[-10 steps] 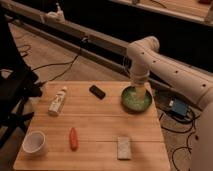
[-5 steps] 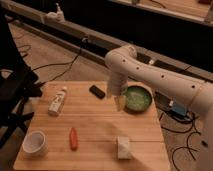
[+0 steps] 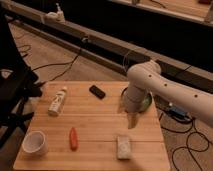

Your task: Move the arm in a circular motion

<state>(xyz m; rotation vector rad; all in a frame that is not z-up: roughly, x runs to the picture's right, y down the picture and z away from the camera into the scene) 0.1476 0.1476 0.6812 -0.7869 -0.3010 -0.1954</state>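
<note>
- The arm [image 3: 167,90] is thick, white and smooth, built of rounded tube segments with a bulbous elbow joint and small dark dots along its length; it enters from the right edge and bends down over the right part of the table [image 3: 100,135].
- The gripper [image 3: 132,121] hangs at the arm's lower end, pointing down over the wood, just in front of the green bowl [image 3: 145,104]; how its jaws stand cannot be told.
- The table is pale wooden planks with visible grain, rectangular.
- The green bowl is round and partly hidden behind the arm.
- A small black, flat, oblong object [image 3: 97,91] lies near the table's far edge.
- A white bottle [image 3: 57,100] lies on its side at the left.
- A white round cup [image 3: 34,143] stands at the near left corner.
- An orange, carrot-like piece [image 3: 73,138] lies beside the cup, apart from it.
- A pale rectangular sponge-like block [image 3: 123,147] rests near the front edge, below the gripper.
- Dark cables [image 3: 60,64] trail over the floor behind.
</note>
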